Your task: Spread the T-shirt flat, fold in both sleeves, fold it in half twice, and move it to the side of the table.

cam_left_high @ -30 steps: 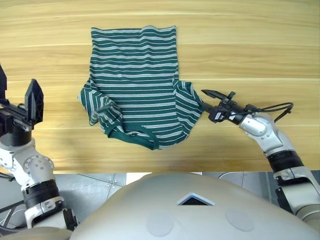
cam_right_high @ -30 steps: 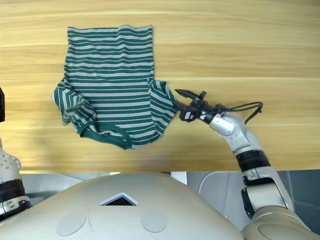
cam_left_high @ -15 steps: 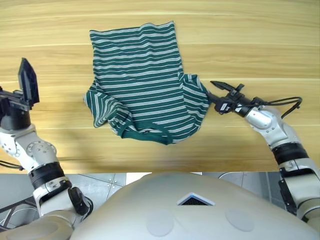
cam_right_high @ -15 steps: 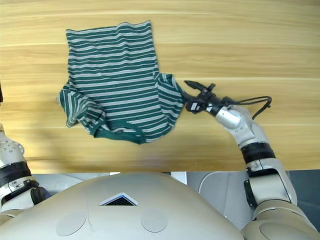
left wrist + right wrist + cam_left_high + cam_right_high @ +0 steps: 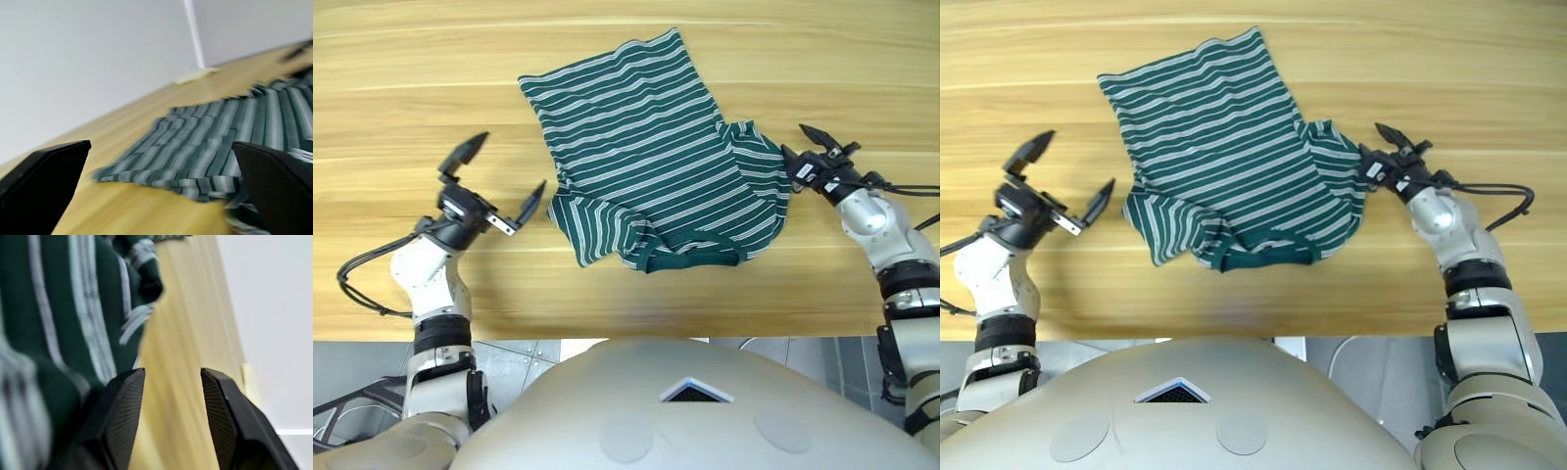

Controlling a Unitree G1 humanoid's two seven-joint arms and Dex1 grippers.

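Note:
The green T-shirt (image 5: pixel 646 157) with white stripes lies skewed on the wooden table (image 5: pixel 401 78), its hem far from me and its collar toward the front edge. Both sleeves are bunched against the body. My right gripper (image 5: pixel 798 145) is open at the edge of the right-hand sleeve. In the right wrist view the shirt (image 5: pixel 58 308) lies against one finger, and bare wood shows in the gap of the gripper (image 5: pixel 172 372). My left gripper (image 5: pixel 506 168) stands wide open just left of the other sleeve, apart from it. From the left wrist, the shirt (image 5: pixel 210 142) lies ahead of the spread fingers (image 5: pixel 44 181).
Bare wood stretches to the left, right and far side of the shirt. The table's front edge (image 5: pixel 607 331) runs close below the collar. A black cable (image 5: pixel 1508 191) loops beside my right forearm. A small pale object (image 5: pixel 195 76) sits at the far table edge by a white pole.
The shirt has turned on the table, its right side pushed farther from me along with the right gripper. My left gripper came in from the left edge toward the left sleeve.

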